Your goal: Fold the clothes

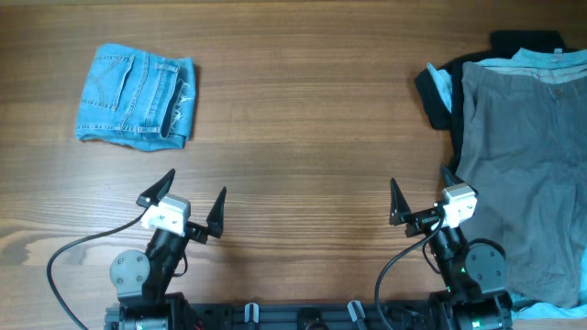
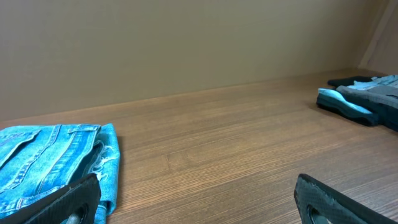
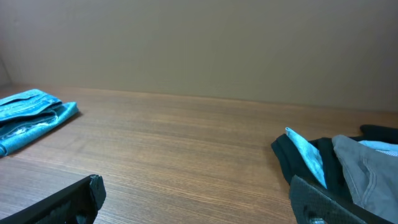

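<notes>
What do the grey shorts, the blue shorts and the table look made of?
The grey shorts look like plain woven cloth, perhaps cotton, matte with soft creases. The blue shorts look like denim: faded blue, stitched seams, frayed hem. The table shows smooth brown wood grain; solid wood or laminate, I cannot tell.

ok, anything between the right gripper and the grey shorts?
Nothing visible. The right gripper is open right beside the left edge of the grey shorts, with no object between them. The shorts lie on top of the black garment, so nothing covers them.
</notes>
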Available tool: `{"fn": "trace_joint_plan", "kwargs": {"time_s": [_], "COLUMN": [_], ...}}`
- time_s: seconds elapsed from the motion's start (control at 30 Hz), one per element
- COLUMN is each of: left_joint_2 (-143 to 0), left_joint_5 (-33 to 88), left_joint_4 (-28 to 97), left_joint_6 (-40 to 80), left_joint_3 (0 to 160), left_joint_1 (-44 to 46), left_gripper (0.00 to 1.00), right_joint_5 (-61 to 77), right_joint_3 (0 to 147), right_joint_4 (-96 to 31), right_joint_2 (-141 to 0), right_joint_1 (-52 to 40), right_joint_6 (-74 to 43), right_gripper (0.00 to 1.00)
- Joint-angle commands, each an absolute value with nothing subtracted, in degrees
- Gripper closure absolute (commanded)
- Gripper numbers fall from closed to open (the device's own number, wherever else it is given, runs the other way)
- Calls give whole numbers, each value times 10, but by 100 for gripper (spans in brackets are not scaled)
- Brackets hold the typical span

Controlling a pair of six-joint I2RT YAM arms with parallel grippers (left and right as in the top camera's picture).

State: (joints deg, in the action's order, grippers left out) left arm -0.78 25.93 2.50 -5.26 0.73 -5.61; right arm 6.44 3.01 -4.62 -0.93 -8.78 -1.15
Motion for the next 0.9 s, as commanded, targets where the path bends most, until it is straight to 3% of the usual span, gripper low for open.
{"fn": "trace_joint_plan", "kwargs": {"time_s": [0.0,0.87], "left_joint_2": [-6,-6], "left_joint_5": [256,256], "left_joint_4": [23,23], "left_joint_6": [-49,-57], "left_joint_3": [3,3], "left_joint_1": [-54,-54], "left_gripper": [0,0], "right_joint_5": [73,74], "right_joint_3": [25,25], "right_joint_4": [-44,-43], "right_joint_2": [-8,-8], "right_joint_1": [-85,-85], "right_joint_6": [-3,-2], "right_gripper": [0,0]}}
